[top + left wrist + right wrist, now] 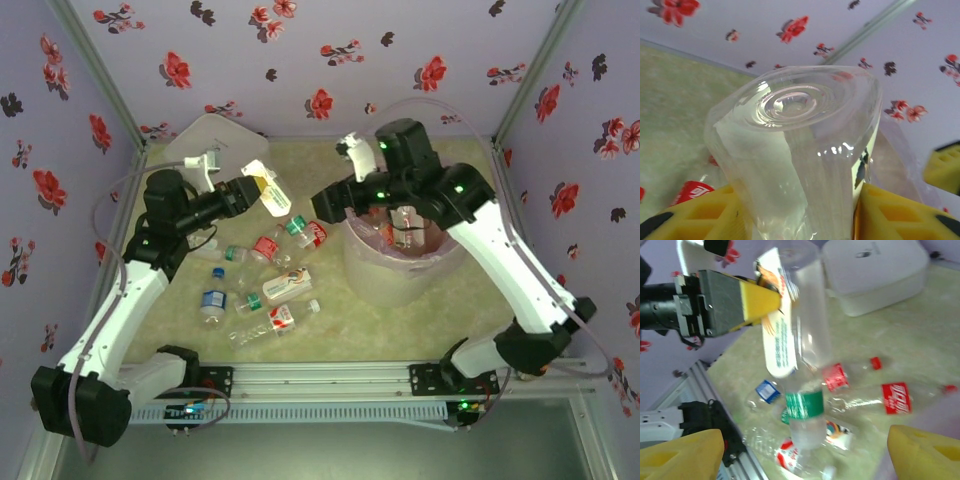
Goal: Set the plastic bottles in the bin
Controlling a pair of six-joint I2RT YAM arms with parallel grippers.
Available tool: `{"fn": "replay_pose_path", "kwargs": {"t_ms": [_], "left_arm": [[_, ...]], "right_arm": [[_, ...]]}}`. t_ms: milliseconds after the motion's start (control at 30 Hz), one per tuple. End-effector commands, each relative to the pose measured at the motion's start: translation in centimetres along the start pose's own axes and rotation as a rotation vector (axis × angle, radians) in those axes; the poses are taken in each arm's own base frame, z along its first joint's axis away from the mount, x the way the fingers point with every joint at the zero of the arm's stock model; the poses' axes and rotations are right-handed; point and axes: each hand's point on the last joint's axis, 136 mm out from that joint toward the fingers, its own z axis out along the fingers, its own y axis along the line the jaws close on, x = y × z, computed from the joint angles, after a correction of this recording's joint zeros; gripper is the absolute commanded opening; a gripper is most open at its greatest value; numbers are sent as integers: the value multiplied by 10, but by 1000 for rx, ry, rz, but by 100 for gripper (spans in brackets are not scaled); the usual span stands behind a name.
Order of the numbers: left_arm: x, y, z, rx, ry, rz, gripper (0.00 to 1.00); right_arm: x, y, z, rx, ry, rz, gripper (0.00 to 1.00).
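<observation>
Purple walls printed with red and dark flowers close round your pale green counter [400, 320]. Your left gripper [250, 188] has its jaws clamped on a clear bottle [272, 192] with a white and yellow label. It holds the bottle up off the counter, near the white lidded box [215, 145] in the back left corner and well left of the bin [370, 278].

From the left wrist you look straight at that bottle's round base, with a yellow finger [695, 212] on each side of it. Your right gripper [805, 452] has its jaws spread wide with nothing between them. Its wrist view faces the held bottle, with the two yellow fingertips at the lower corners.

The bin is a round pale bucket lined with pink plastic, standing on the right half of the counter. You can see a few bottles [400, 232] already lying inside it, and the right arm reaches across above it.

Loose bottles [275, 318] lie on their sides on the counter between the left arm and the bin. Among them are a blue-labelled bottle [213, 300] and a white-labelled bottle [287, 285]. A red-capped bottle [308, 232] with a red label lies near the bin's left wall.
</observation>
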Motion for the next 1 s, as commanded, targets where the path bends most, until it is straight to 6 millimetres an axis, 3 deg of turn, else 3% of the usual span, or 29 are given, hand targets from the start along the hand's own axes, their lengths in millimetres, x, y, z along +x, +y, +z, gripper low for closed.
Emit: {"fn": "replay_pose_path", "kwargs": {"t_ms": [0,267,400,533,633,867,967], "left_arm": [[-1,-38,-9,187,10,59,22],[-6,-62,-7,355,-2,39,20],[-7,-63,-3,370,-4,34,20],[-2,-52,4,316,29,24,22],[-1,-44,6,284,28,19,37],[-1,-37,7,255,14,7,55],[0,-31,7,228,7,-1,69]], "right_arm": [[-18,26,7,-149,-29,-48,87],[-16,10,47,-148,24,-44,99],[-15,9,59,-171,41,-21,91],[-18,12,61,-194,29,-4,74],[-21,12,59,-193,8,1,62],[-24,10,53,-178,-17,9,50],[-30,10,45,-174,-60,13,43]]}}
